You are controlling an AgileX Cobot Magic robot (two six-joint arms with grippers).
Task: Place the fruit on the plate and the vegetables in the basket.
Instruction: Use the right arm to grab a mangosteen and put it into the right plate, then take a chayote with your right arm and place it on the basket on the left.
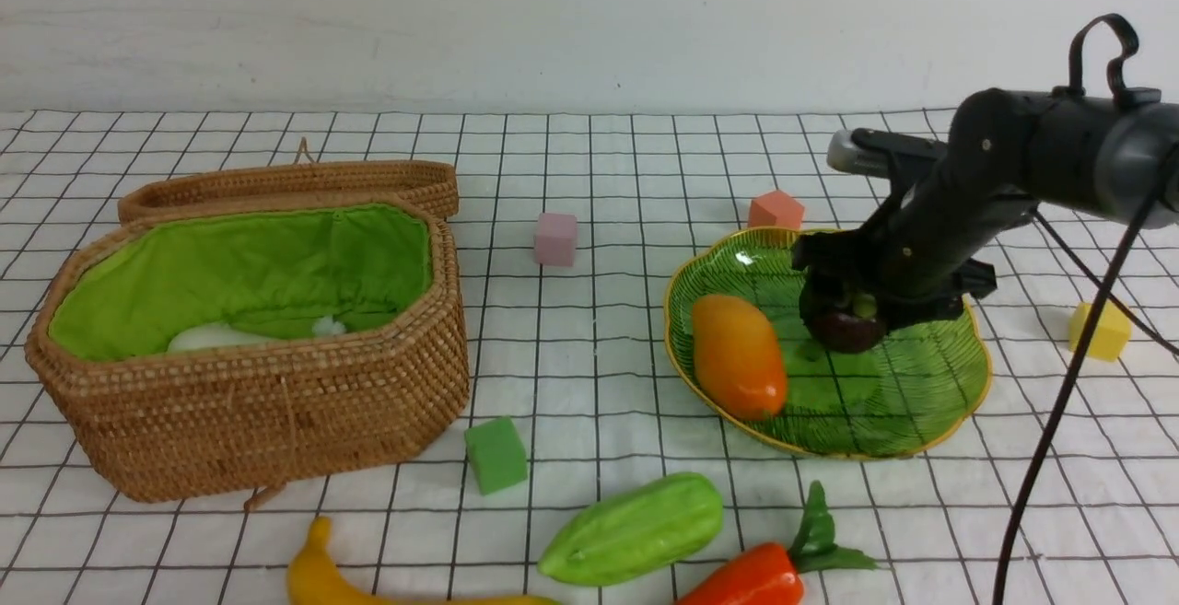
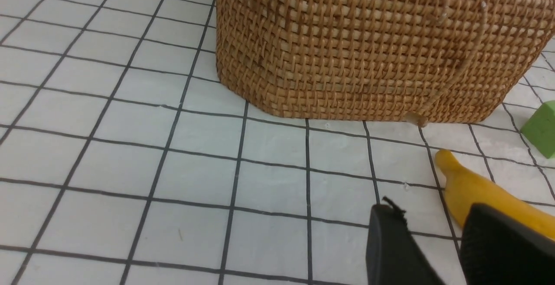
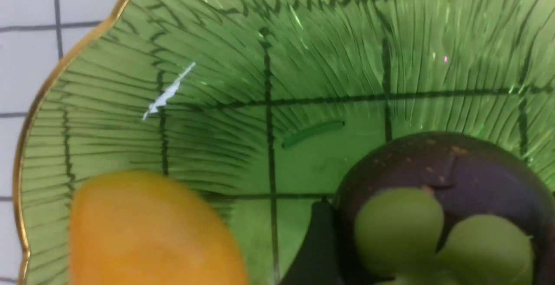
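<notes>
The oblong brown wicker basket point(image 1: 276, 421) is rough woven cane, lined with matt bright green cloth point(image 1: 249, 273). The translucent green glass plate point(image 1: 912, 393) is ribbed and shiny, gold-rimmed. The orange-yellow mango point(image 1: 737, 356), small dark purple mangosteen point(image 1: 847, 331), light green ridged gourd point(image 1: 636, 527) and red-orange pepper point(image 1: 746, 579) look like smooth, glossy plastic. The small green foam cube point(image 1: 496, 454) is matt; the white grid-printed surface point(image 1: 589, 356) is matt cloth.

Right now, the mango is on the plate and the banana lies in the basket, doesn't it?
Not quite. The mango is on the plate, but the banana lies on the table in front of the basket, not in it. The front view shows this.
</notes>
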